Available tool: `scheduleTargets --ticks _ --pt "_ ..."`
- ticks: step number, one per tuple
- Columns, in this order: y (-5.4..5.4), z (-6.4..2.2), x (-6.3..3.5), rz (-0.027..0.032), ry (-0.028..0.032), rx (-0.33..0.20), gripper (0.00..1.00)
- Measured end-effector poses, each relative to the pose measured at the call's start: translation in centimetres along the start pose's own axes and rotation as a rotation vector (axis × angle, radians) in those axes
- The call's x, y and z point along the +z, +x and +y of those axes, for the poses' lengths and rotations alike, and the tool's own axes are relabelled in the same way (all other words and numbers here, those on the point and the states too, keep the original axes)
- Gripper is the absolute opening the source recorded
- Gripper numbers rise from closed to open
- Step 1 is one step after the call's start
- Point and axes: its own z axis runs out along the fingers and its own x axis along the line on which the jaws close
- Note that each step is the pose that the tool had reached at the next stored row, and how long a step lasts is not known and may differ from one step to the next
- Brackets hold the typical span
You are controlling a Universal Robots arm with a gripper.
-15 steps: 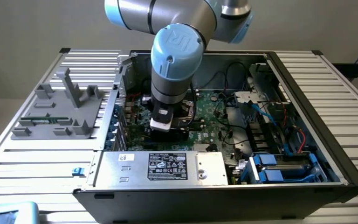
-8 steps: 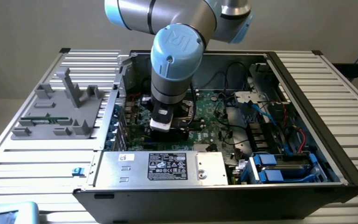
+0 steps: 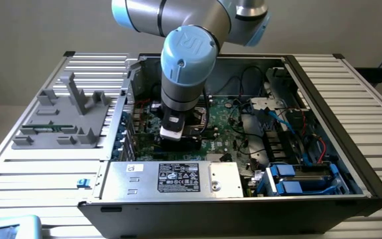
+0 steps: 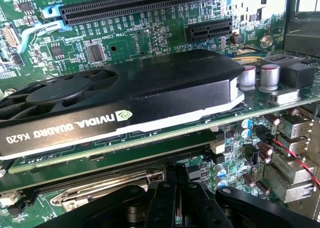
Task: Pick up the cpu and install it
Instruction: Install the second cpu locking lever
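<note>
Arm lowered into the open computer case (image 3: pixel 324 164), fingers drawn together over the motherboard.

Exterior view: the blue-capped arm (image 3: pixel 185 64) reaches straight down into the case, and its gripper (image 3: pixel 177 142) sits low over the green motherboard (image 3: pixel 228 129), just beyond the silver box with a white label (image 3: pixel 177 178) at the near wall. On the exterior view's left, a grey fixture (image 3: pixel 65 117) stands on the slatted table (image 3: pixel 38 169). Whether the cpu is under the gripper cannot be told here.
Wrist view: the black fingers (image 4: pixel 172 198) stand pressed together, narrow, above a metal socket bracket (image 4: pixel 100 185). Beyond them lies a black graphics card (image 4: pixel 125 95), then long black expansion slots (image 4: pixel 135 5). No silver chip can be made out between the fingertips.
</note>
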Motion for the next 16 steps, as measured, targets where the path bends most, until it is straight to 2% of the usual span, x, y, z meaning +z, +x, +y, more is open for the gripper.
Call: scheduleTargets --ticks 9,12,16 --pt "-0.02 0.01 0.01 0.0007 -0.0036 0.0 0.12" --pt "-0.03 -0.02 -0.06 -0.0028 -0.0043 0.002 0.12" --pt "-0.11 -0.18 -0.48 -0.0103 -0.0057 0.005 0.12"
